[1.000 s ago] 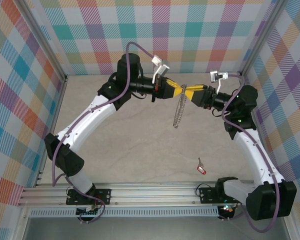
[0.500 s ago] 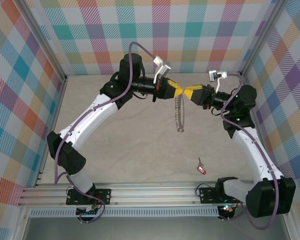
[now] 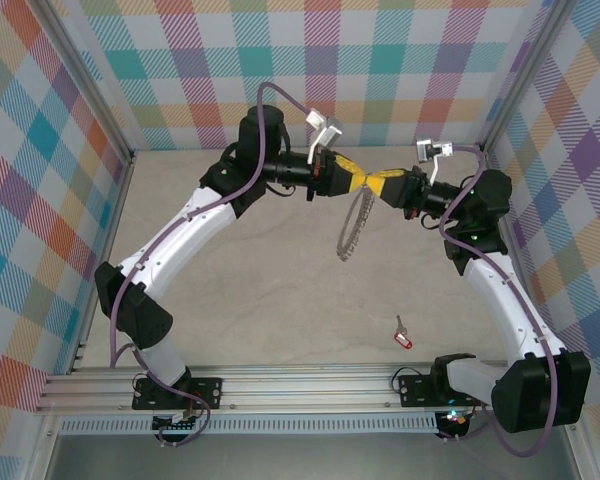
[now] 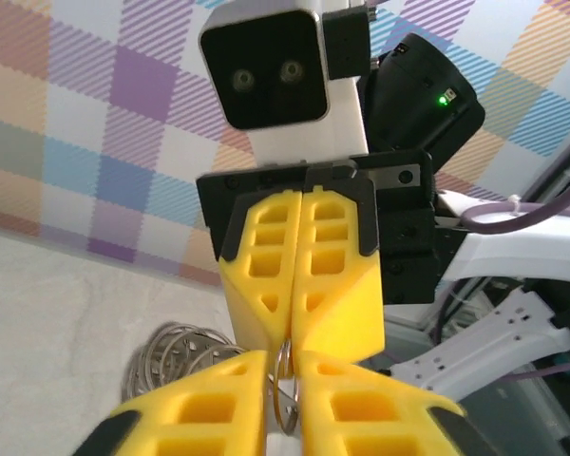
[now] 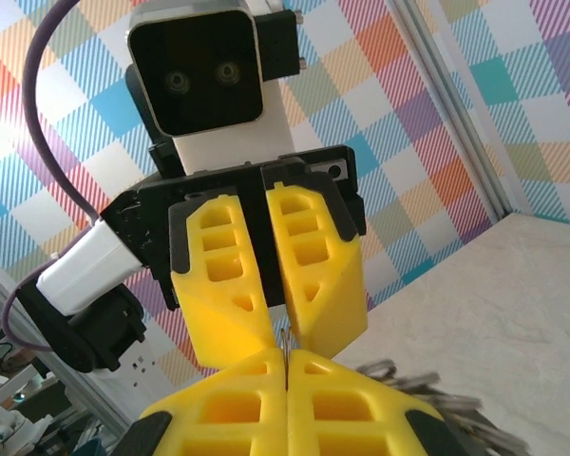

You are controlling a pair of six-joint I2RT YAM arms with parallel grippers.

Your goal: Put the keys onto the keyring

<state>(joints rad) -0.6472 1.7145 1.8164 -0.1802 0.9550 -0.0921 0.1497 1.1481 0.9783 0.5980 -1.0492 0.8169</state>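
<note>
Top external: arms meet upper centre of frame, yellow fingertips tip to tip. keyring (image 3: pixel 351 226) hangs below them, slanting down-left. right gripper (image 3: pixel 375 185) clenched on keyring's top rim. Left wrist: left gripper (image 4: pixel 283 366) jaws slightly parted, ring wire loose in gap, not pinched. key (image 3: pixel 404 338), red head, lies on table (image 3: pixel 250 290), lower right of top external frame, well apart from keyring.

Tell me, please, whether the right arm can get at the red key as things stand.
Probably not yet: the right gripper is shut on the keyring, though the key lies unobstructed.
</note>
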